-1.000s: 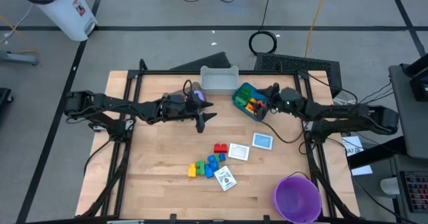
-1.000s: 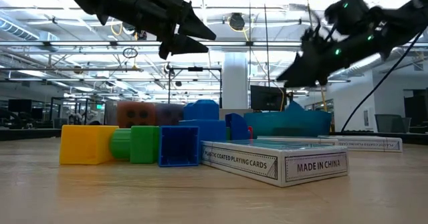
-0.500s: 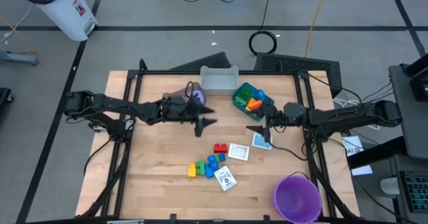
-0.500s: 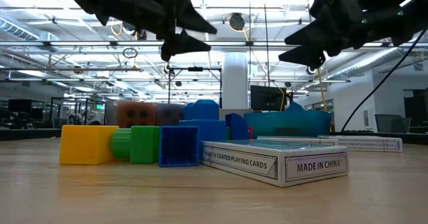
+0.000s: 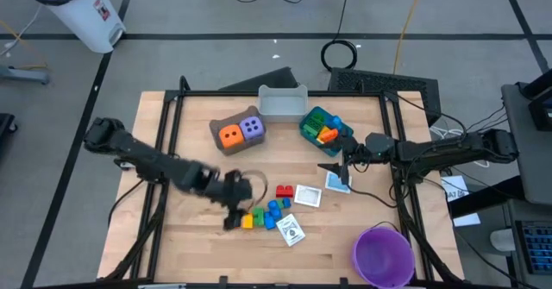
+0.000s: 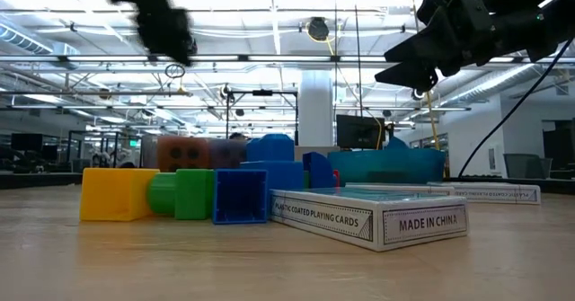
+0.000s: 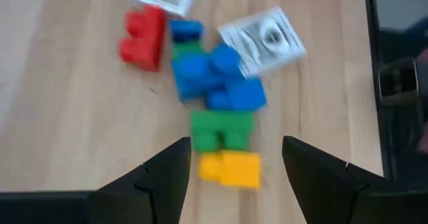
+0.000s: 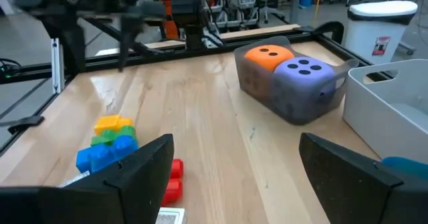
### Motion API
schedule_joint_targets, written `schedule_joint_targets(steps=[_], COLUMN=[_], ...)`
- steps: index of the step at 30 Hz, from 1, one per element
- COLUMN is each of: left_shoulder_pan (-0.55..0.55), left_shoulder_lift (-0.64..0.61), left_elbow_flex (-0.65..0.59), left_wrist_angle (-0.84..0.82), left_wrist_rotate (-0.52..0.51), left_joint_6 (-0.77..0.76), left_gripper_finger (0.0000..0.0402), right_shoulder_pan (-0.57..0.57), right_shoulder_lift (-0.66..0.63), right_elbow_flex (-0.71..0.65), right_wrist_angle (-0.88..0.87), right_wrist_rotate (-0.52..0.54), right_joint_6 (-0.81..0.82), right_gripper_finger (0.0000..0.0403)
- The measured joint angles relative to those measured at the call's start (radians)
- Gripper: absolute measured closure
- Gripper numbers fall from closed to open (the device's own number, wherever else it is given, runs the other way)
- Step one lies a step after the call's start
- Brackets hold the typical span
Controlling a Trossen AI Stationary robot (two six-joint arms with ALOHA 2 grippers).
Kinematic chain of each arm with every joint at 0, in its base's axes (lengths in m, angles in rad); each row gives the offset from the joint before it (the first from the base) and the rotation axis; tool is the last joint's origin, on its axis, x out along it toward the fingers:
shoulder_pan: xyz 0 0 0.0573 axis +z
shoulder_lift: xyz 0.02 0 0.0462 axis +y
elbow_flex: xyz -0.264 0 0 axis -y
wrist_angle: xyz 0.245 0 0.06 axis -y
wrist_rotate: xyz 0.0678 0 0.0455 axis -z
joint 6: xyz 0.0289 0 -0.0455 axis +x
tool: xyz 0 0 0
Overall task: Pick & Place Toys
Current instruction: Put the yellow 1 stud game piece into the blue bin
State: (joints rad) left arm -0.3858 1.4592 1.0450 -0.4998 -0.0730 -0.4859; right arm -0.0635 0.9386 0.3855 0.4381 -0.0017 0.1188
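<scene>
High view: the left gripper (image 5: pixel 233 213) hangs at lower centre, just left of a cluster of yellow, green and blue bricks (image 5: pixel 263 215). A red brick (image 5: pixel 283 191) and white card packs (image 5: pixel 308 196) lie right of it. An orange die (image 5: pixel 229 135) and purple die (image 5: pixel 252 128) sit in a brown bin (image 5: pixel 216 129) at upper centre. The right gripper (image 5: pixel 338 164), fingers spread, hovers above a card pack (image 5: pixel 338 182) at centre right.

Low view: the bricks (image 6: pixel 175 194) fill the left foreground, a card pack (image 6: pixel 368 216) the right.

Left wrist view: spread empty fingers (image 7: pixel 167 177) frame a yellow brick (image 7: pixel 231 168).

Right wrist view: wide-open fingers (image 8: pixel 144 167) face the dice (image 8: pixel 287 67).
</scene>
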Motion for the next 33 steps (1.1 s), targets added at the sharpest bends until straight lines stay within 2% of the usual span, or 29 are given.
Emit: schedule_joint_targets(steps=[5,11,16,22,28,33], left_shoulder_pan=[-0.145,-0.217,-0.217,-0.224,-0.219,-0.227], left_shoulder_lift=[0.060,0.190,0.278,0.283,0.284,0.284], left_elbow_flex=[-0.019,-0.018,-0.019,-0.019,-0.019,-0.019], left_wrist_angle=[0.016,0.182,0.182,0.155,-0.014,0.046], left_wrist_rotate=[-0.176,-0.162,-0.164,-0.244,-0.269,-0.282], left_joint_6=[-0.086,-0.120,-0.145,-0.146,-0.270,-0.253], left_gripper_finger=[0.0160,0.0160,0.0160,0.0161,0.0161,0.0161], right_shoulder_pan=[0.000,0.000,0.000,0.000,0.000,0.000], right_shoulder_lift=[0.000,0.000,0.000,0.000,0.000,0.000], right_elbow_flex=[0.000,0.000,0.000,0.000,0.000,0.000], right_wrist_angle=[-0.002,0.005,0.006,0.006,0.006,0.006], right_wrist_rotate=[0.000,0.000,0.000,0.000,0.000,0.000], right_joint_6=[0.012,0.026,0.026,0.026,0.026,0.026], right_gripper_finger=[0.0090,0.0090,0.0090,0.0090,0.0090,0.0090])
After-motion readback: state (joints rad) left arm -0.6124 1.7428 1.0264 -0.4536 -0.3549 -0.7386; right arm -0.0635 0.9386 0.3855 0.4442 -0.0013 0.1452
